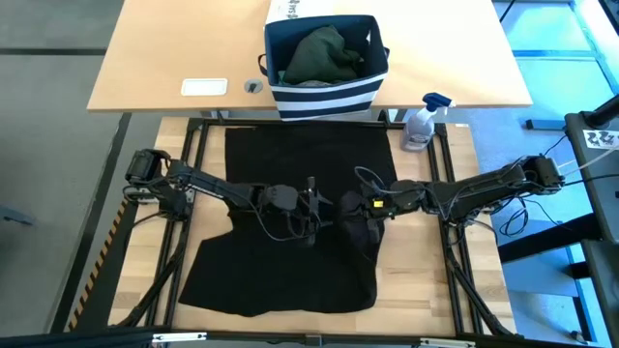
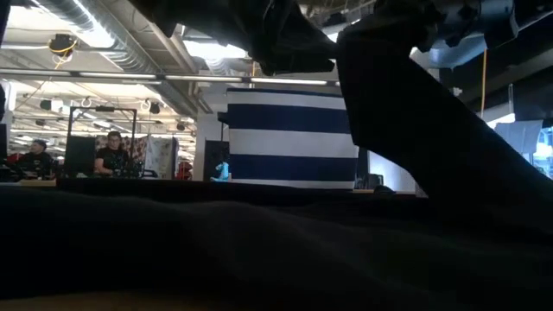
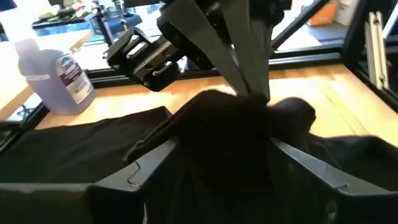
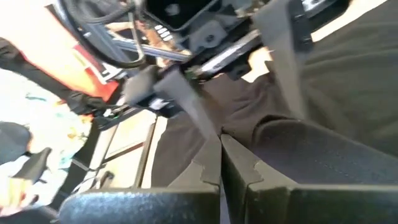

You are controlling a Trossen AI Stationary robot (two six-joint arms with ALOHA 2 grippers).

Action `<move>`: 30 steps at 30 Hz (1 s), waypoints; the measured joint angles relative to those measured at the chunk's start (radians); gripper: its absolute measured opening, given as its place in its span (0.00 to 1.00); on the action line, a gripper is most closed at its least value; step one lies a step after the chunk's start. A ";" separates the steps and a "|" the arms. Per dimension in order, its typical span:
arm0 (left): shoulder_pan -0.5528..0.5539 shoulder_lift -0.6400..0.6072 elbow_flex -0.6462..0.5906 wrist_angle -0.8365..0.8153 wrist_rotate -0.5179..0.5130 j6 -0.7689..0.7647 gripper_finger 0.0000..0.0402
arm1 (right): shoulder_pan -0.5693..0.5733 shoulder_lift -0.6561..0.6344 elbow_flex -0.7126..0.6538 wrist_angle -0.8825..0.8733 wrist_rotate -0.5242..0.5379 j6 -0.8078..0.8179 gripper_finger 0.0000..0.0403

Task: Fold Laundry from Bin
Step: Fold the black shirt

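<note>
Two arms reach toward table centre over the spread black garment point(image 1: 290, 227). Left gripper point(image 1: 321, 205) spread apart at nine o'clock; right gripper point(image 1: 350, 205) pinched together at three. Farther, at twelve, the bin point(image 1: 325, 92) holds dark green laundry point(image 1: 321, 55).

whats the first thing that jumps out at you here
A large black cloth garment lies spread over the wooden table, with the left gripper and right gripper meeting over its middle. Behind it stands the navy white-striped fabric bin, holding a dark green garment.
</note>
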 joint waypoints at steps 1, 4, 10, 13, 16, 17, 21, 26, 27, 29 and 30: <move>0.001 0.000 0.000 0.000 -0.001 0.015 0.57 | 0.008 0.000 0.000 0.006 -0.010 0.000 0.00; 0.004 0.000 0.000 0.000 -0.008 0.078 0.57 | 0.032 0.000 0.002 0.004 -0.017 0.000 0.00; 0.022 0.000 0.000 0.008 0.032 0.183 0.57 | 0.076 0.000 0.005 -0.001 -0.031 0.000 0.00; 0.030 0.000 0.000 0.034 0.078 0.235 0.57 | 0.078 0.000 0.005 0.004 -0.030 0.000 0.00; 0.038 0.000 0.000 0.071 0.133 0.275 0.57 | 0.075 0.001 0.005 0.006 -0.030 0.006 0.00; 0.039 0.000 0.000 0.079 0.153 0.286 0.57 | 0.075 0.006 0.005 0.014 -0.029 0.012 0.00; 0.039 0.000 0.000 0.084 0.185 0.320 0.57 | 0.075 0.041 0.040 0.005 -0.030 0.015 0.00; 0.038 0.000 0.000 0.088 0.257 0.313 0.57 | 0.075 0.121 0.122 -0.037 -0.060 -0.006 0.00; 0.036 0.000 0.000 0.084 0.265 0.313 0.57 | 0.075 0.138 0.142 -0.058 -0.062 -0.009 0.00; 0.028 0.000 0.000 0.071 0.269 0.313 0.57 | 0.075 0.164 0.175 -0.097 -0.065 -0.016 0.00; 0.023 0.000 0.000 0.060 0.270 0.313 0.57 | 0.075 0.175 0.187 -0.110 -0.065 -0.020 0.00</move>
